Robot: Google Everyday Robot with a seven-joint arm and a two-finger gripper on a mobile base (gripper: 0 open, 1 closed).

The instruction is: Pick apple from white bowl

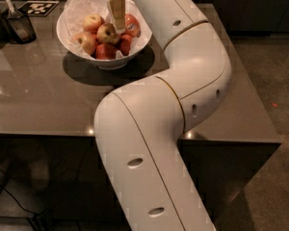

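Observation:
The white bowl (70,36), lined with crinkled white paper, stands at the back left of the grey table and holds several apples. The apple (106,33), pale yellow-orange with a red blush and a dark stem dimple, lies in the middle of the pile. A redder apple with a white sticker (132,25) lies at the right, and small deep-red apples (106,51) lie at the front. My gripper (118,27) reaches down into the bowl from above. Its tan finger (117,11) is right beside the apple's right side, between it and the sticker apple.
My large white arm (183,81) bends across the table's right half and front edge. A dark holder with a utensil (19,27) and a black-and-white marker tag (37,7) sit at the back left. The table's front edge (38,133) drops to the floor.

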